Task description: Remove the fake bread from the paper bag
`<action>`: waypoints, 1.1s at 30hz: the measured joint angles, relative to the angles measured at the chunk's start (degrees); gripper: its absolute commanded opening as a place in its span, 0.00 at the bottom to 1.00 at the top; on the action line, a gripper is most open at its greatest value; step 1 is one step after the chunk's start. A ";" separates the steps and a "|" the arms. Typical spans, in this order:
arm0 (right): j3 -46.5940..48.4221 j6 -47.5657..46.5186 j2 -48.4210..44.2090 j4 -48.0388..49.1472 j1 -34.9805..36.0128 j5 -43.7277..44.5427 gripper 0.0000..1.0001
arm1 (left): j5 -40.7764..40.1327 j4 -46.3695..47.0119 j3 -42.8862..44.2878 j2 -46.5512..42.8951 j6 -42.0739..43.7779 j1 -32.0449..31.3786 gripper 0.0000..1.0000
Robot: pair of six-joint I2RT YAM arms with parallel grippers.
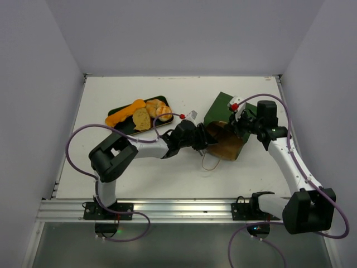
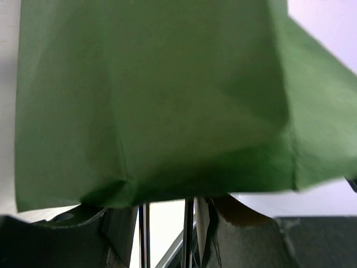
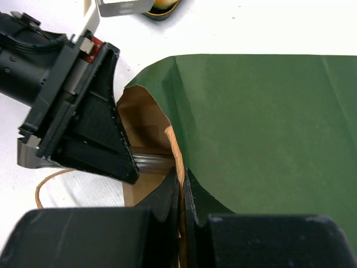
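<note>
Top external shows fake bread (image 1: 139, 114) on tray (image 1: 124, 128), paper bag (image 1: 220, 111) tipped over.

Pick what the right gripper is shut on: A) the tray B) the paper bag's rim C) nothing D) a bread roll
B: in the right wrist view the right gripper pinches the paper bag at the edge of its mouth, green outside, brown inside.

Dark green flat rectangular tray (image 1: 125, 127) on white table (image 1: 125, 184), left of centre, toward far side, lying at an angle. Silver aluminium rail (image 1: 178, 207) along table's near edge. Plain grey walls (image 1: 184, 33) left, right, far.
</note>
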 measured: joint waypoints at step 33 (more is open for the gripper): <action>-0.70 0.04 0.07 1.16 -0.39 1.36 0.00 | 5.25 3.78 10.58 10.29 -5.14 1.44 0.15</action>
